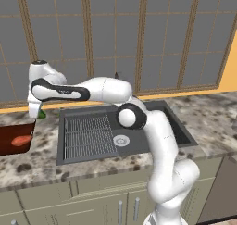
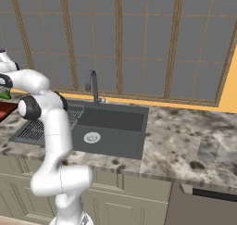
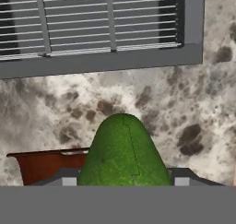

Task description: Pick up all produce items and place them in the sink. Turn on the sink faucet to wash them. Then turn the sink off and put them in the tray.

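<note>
Hand view: the claw (image 3: 121, 184) is clenched on the green produce item (image 3: 123, 151), above the tray (image 3: 44, 164) edge.

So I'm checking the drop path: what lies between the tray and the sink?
In the hand view, bare speckled counter separates the tray from the sink; the green produce hangs over it.
</note>
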You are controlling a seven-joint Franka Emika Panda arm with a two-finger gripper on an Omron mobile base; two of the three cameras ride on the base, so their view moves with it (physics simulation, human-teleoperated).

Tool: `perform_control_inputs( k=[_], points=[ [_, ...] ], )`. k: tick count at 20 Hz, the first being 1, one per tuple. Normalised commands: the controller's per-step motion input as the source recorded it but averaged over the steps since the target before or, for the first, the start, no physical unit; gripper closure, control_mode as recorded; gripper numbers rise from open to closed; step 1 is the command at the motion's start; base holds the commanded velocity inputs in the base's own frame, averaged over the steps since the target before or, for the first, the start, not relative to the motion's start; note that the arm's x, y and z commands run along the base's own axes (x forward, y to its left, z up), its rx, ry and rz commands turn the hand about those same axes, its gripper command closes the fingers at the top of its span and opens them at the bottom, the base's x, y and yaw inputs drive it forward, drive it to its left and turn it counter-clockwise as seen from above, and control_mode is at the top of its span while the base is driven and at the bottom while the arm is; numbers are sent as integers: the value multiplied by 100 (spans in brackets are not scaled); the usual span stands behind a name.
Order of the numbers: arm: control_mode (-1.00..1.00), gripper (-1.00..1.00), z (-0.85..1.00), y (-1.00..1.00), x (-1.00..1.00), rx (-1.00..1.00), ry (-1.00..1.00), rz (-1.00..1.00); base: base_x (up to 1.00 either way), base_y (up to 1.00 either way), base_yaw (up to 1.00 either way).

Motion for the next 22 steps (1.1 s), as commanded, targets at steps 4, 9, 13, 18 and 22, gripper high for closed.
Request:
perform_control_inputs(
  k=[4,9,13,18,22],
  points=[
    [-100,100,-11,33,60,-4,0,30,0,0,0],
    [-100,100,-38,34,53,-4,0,24,0,0,0],
    [-100,100,-14,3,62,0,0,18,0,0,0],
    [-100,100,-6,0,57,0,1,20,0,0,0],
    [-100,100,-8,0,57,0,1,20,0,0,0]
  ],
)
